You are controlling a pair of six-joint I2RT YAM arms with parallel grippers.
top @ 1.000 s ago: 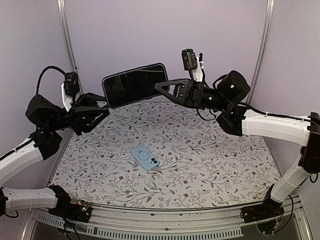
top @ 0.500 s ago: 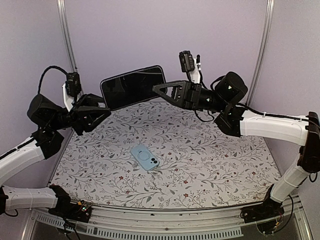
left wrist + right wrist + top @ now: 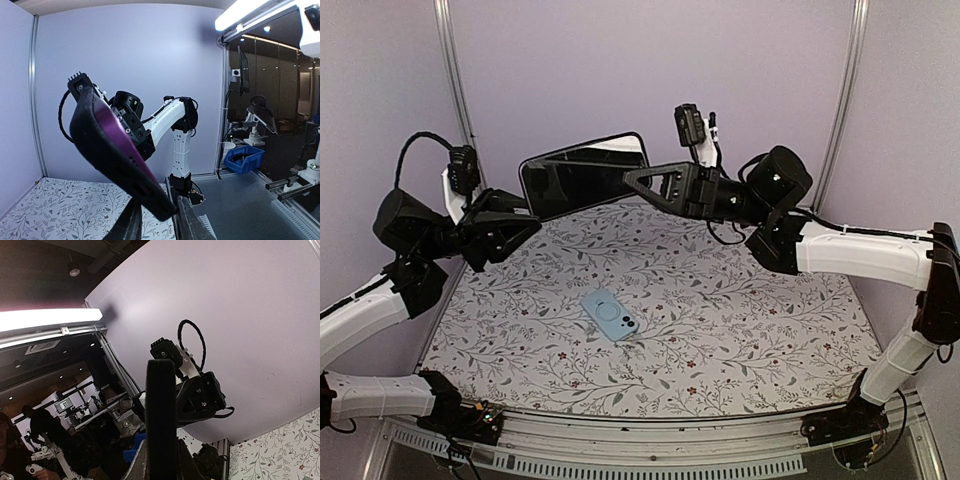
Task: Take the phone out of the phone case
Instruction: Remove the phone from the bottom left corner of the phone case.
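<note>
A phone in a black case [image 3: 584, 175] hangs in the air at the back of the table, dark screen facing the top camera. My left gripper [image 3: 527, 213] is closing on its left end and my right gripper [image 3: 636, 179] is shut on its right end. In the left wrist view the case [image 3: 115, 155] slants down, its lower corner between my fingers [image 3: 131, 225], gripper [image 3: 157, 221]. In the right wrist view the case [image 3: 161, 405] stands edge-on, clamped in my gripper [image 3: 161, 461]. I cannot tell whether the phone has shifted inside the case.
A light blue phone-shaped object [image 3: 611, 315] with a round ring and camera bump lies flat at the middle of the floral table mat [image 3: 740, 320]. Lilac walls with metal posts [image 3: 453, 70] close in the back and sides.
The cased phone and the right gripper have shifted a little to the left, and the phone has tilted slightly so its top edge catches light. The blue object has not moved.
</note>
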